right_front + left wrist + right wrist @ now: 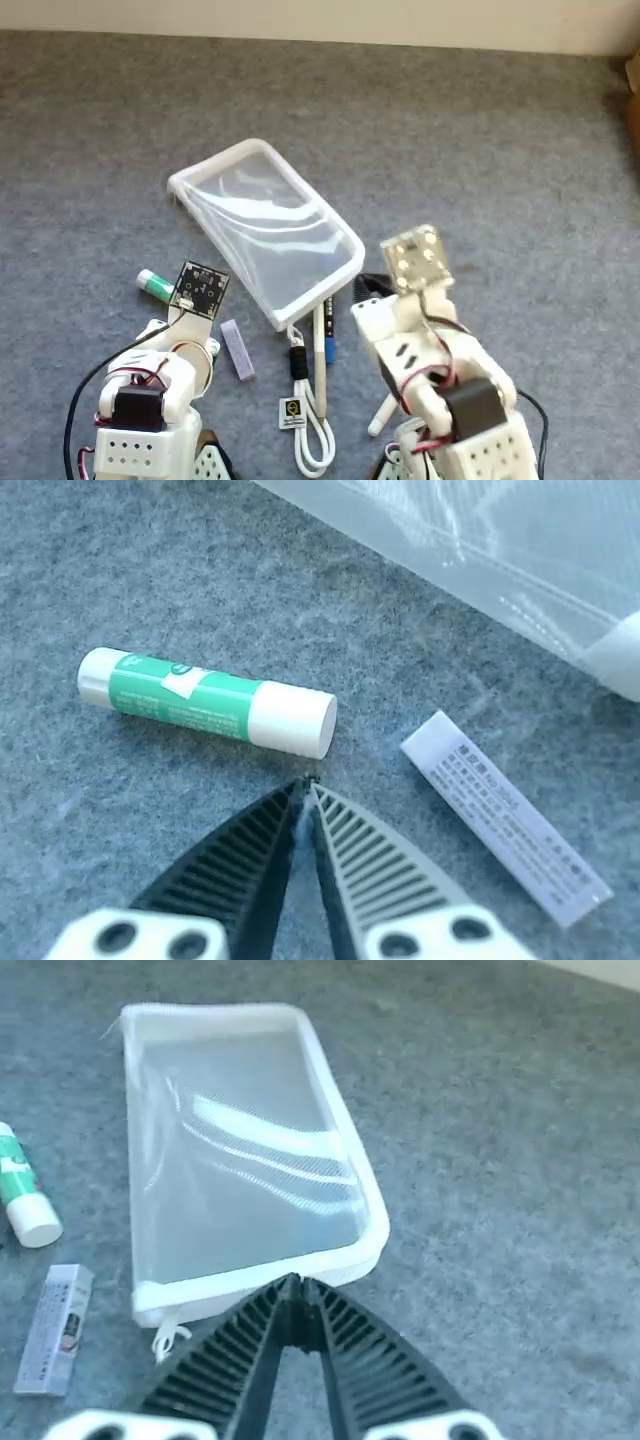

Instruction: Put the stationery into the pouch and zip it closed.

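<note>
Starting at the pouch (265,225): found it lying flat and slanted near the middle of the grey mat (500,130), translucent, with a white border all round. Could not tell whether its zip stood open or closed. Made out a short white pull string (165,1340) trailing from one corner of the pouch's near end. Saw the glue stick (155,284), green with white ends, lying on its side on the mat, apart from the pouch and beside the left arm (150,400). Spotted the eraser (238,349), pale in a printed sleeve, lying flat between the glue stick and the pouch's near corner, touching neither. Noted a white pen (322,350) and a black-and-blue one lying just off that same corner, and next to them a white looped cord (312,440) with a black end and a small tag (291,412). Found the left gripper (305,790) over the mat with jaws pressed together, tips meeting just beside the glue stick's (205,702) white cap, the eraser (505,815) near on the other side. Found the right gripper (297,1300) likewise drawn together, tips pointing at the pouch's (245,1150) near short edge; could not tell whether touching it. Saw the right arm (450,390) standing beside the pens.
</note>
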Tool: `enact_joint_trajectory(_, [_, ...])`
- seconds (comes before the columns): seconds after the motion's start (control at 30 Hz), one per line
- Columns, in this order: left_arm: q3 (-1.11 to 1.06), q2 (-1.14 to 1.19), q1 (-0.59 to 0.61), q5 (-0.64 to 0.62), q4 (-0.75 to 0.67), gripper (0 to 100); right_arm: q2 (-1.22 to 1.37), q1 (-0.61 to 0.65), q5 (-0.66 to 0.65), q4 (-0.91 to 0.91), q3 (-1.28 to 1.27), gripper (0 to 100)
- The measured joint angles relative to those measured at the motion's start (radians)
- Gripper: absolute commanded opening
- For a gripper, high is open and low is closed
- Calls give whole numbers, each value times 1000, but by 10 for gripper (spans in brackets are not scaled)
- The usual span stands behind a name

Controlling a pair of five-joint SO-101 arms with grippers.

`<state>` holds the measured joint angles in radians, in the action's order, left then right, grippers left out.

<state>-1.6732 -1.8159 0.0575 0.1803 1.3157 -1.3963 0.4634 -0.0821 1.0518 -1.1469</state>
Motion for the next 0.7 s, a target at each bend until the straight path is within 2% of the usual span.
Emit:
enact_joint_trajectory(0.17, [0,0,0,0,0,9,153,72,118,-3,31,125])
enact_joint_trajectory(0.33, [0,0,0,0,0,9,215,160,218,-12,31,132])
enact_joint_trajectory(0.5, [0,0,0,0,0,9,299,288,233,-55,31,132])
enact_joint_trajectory(0.7, [0,0,0,0,0,9,483,310,235,-172,31,132])
